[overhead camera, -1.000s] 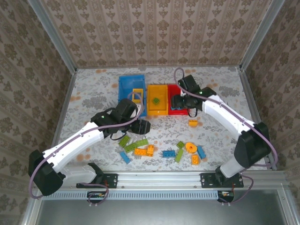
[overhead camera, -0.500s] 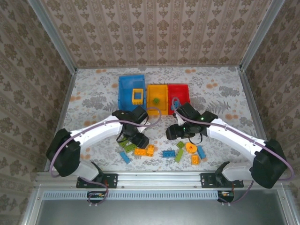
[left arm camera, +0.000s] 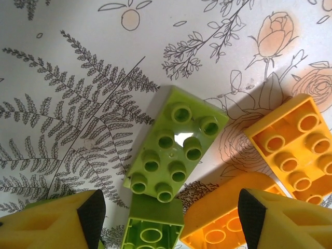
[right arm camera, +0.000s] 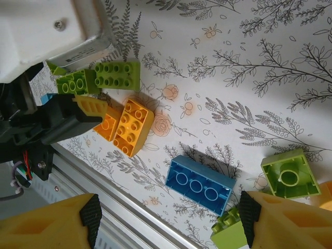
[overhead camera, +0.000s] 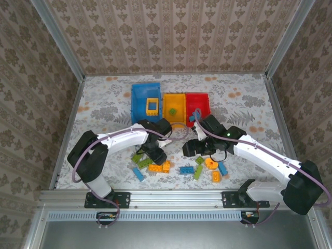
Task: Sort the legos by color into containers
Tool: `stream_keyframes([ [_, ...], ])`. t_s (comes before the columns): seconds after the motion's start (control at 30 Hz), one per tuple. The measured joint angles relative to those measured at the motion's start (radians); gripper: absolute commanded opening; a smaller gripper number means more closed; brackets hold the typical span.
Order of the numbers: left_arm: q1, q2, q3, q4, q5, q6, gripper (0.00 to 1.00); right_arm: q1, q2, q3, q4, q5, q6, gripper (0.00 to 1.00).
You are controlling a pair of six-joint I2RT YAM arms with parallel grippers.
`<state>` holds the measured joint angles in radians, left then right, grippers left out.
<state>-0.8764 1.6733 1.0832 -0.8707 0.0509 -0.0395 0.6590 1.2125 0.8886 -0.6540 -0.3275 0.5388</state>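
My left gripper [left arm camera: 170, 212] has its two fingers apart and hangs low over a lime green lego [left arm camera: 174, 145] that lies flat on the flowery table [left arm camera: 78, 78], with orange legos [left arm camera: 295, 148] just beside it. My right gripper [right arm camera: 170, 219] has its fingers apart too, with nothing in them, above a blue lego [right arm camera: 199, 184]. Farther back the blue bin [overhead camera: 136, 104], the orange bin [overhead camera: 179, 101] and the red bin [overhead camera: 199, 104] sit side by side, with a yellow frame [overhead camera: 152, 107] in the blue one and a green piece [overhead camera: 171, 111] in the orange one.
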Motion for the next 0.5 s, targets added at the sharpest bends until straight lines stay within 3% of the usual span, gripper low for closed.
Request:
stream_keyframes([
  [0.5,0.0,0.127,0.033,0.011,-0.014,0.011,0.66,0.0,0.0,-0.007,0.002,-0.003,0.015,0.74],
])
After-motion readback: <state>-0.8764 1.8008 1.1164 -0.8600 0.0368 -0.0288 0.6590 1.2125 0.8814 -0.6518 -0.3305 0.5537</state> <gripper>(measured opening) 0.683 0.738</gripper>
